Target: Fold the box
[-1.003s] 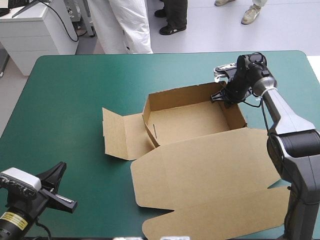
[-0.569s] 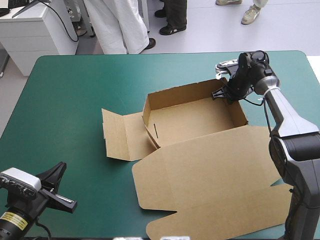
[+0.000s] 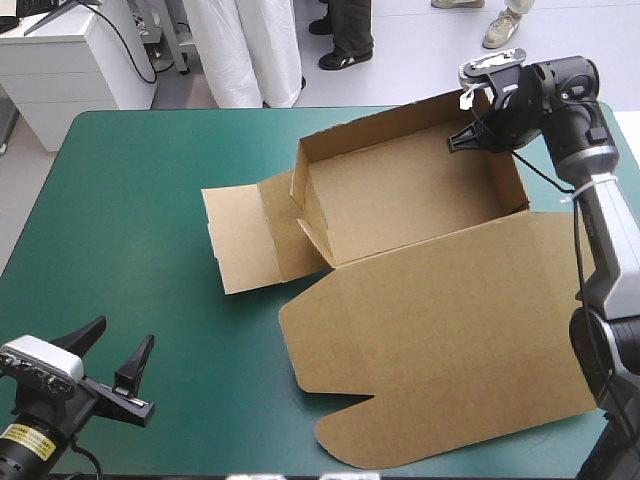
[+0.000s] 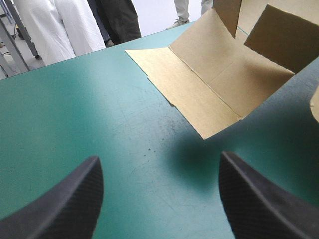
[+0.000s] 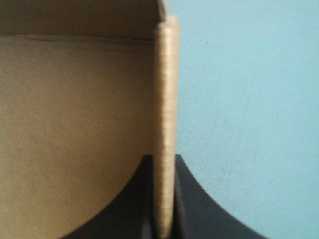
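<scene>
High view: my right gripper (image 3: 470, 135) pinches the right wall of the brown box (image 3: 410, 195), an open tray toward the far right corner of the tabletop (image 3: 150, 200), its lid flat toward the near right edge. My left gripper (image 3: 120, 338) sits at the near left corner, fingers apart.

Left wrist view: black fingers spread wide over the teal-green cover (image 4: 75, 109), a side flap of the box ahead.

Right wrist view: both fingers clamped on the wall's edge.
</scene>
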Available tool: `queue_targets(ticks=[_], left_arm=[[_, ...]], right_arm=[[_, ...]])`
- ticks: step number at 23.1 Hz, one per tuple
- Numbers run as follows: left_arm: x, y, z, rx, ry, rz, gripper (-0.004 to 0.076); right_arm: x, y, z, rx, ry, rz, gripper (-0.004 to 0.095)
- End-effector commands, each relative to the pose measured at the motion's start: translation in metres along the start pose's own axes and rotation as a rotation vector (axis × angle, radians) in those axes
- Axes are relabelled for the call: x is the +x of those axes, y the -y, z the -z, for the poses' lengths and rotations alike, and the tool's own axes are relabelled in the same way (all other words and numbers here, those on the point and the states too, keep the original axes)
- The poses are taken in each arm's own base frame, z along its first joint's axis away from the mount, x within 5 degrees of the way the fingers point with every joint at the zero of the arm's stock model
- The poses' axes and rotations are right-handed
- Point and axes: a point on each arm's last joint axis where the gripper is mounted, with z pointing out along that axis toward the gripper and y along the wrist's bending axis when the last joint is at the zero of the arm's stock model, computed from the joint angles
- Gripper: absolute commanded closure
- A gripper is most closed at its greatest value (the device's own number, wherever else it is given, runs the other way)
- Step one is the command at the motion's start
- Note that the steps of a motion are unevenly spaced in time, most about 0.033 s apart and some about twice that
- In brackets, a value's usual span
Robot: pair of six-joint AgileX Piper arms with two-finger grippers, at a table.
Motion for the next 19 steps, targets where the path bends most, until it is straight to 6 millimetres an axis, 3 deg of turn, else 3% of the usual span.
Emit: queue_targets(ticks=[1,4,8,13,19], left_arm=[[-0.016,-0.002,0.003,-0.008,0.109,0.006,0.0230],[-0.016,0.001,0.003,0.021,0.106,0.064,0.0231],[-0.014,-0.002,0.002,-0.014,0.085,-0.021,0.0231],[-0.017,-0.003,-0.021,-0.025,0.002,0.036,0.0231],[-0.047,-0.009,-0.047,-0.070,-0.026,0.059,0.0231]], right_arm=[[-0.002,0.006,0.044,0.028,0.101,-0.014,0.0931],[-0.001,0.006,0.057,0.032,0.126,-0.018,0.0931],[0.002,0.008,0.077,0.050,0.166,-0.019,0.0931],[0.006,0.012,0.096,0.088,0.199,-0.016,0.0932],[0.009,0.013,0.110,0.095,0.226,-0.018,0.0932]])
